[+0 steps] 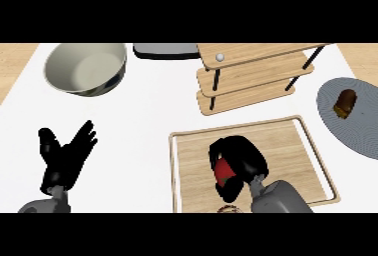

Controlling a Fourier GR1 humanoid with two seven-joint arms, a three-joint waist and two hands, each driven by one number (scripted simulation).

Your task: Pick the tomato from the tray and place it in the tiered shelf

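Two robot hands show over the white worktop. Farthest left, the left robot hand rests released, fingers straight and pointing up, touching nothing. Up and to its right stands a pale bowl, and further right again a dark flat object at the far edge, only partly seen.

Moving right, the tiered shelf stands beyond the wooden tray, its light boards carried on thin black posts. The right robot hand lies over the tray with fingers and thumb curled round the tomato, which sits inside that grasp; whether it rests on the tray or is lifted off it cannot be told. Only a red patch and a bit of green stem show between the black fingers, so its full outline is hidden.

By my judgement the tomato is light, round and smooth-skinned, so it may slip or roll, and soft enough to bruise under a pinch. Cupping it round its widest part, fingers opposite the thumb, seems the best hold.

Farthest right of that robot hand, a grey plate carries a small brown item.
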